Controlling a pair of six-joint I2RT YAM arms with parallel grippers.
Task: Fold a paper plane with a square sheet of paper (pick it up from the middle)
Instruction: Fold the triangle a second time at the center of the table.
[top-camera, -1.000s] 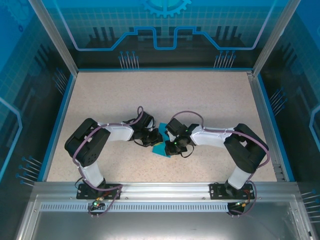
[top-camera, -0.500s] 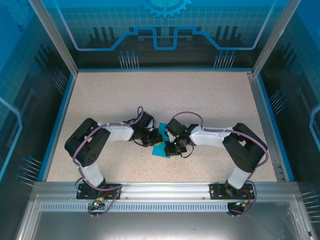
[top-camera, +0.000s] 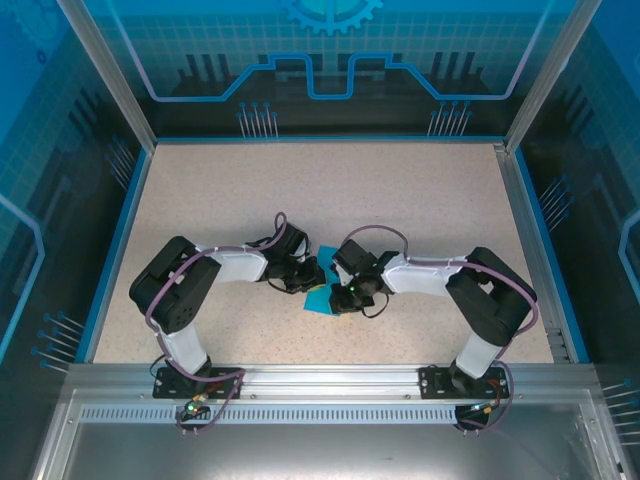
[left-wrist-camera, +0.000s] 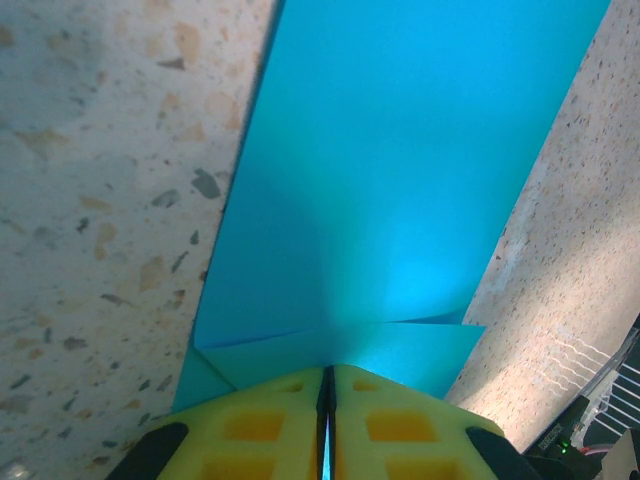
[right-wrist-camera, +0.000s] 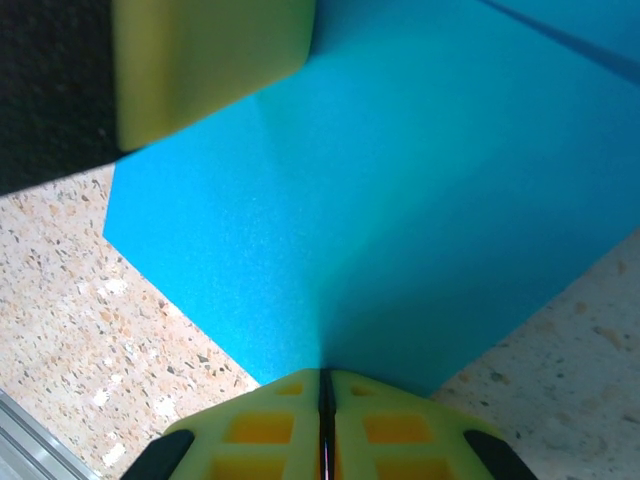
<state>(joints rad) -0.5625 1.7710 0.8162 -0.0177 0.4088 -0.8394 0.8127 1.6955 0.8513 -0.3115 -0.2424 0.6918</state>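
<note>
1. From above, the square sheet of paper (top-camera: 320, 301) lies on the table (top-camera: 420, 210) near the middle of its near half. It sits right between the left gripper (top-camera: 308, 283) and the right gripper (top-camera: 342, 296), and both are at it, one on each side. The wrists cover most of the sheet, so its outline is hard to judge from here.

2. In the left wrist view, the yellow fingers (left-wrist-camera: 270, 425) are pressed together with the sheet running on beneath them, so this hand is pressing the paper down. The sheet stretches straight ahead of the hand as a long band, leaning a little to the right. A narrow folded flap lies across it just ahead of the fingertips.

3. In the right wrist view, the fingers (right-wrist-camera: 270, 428) are likewise closed, seemingly on the sheet's near edge. The paper spreads ahead and to the right, and the left hand's yellow pad (right-wrist-camera: 210, 60) sits at its far left corner. Since the hands face each other across the sheet, neither is nearer, and the next fold likely depends on the two moving together.
</note>
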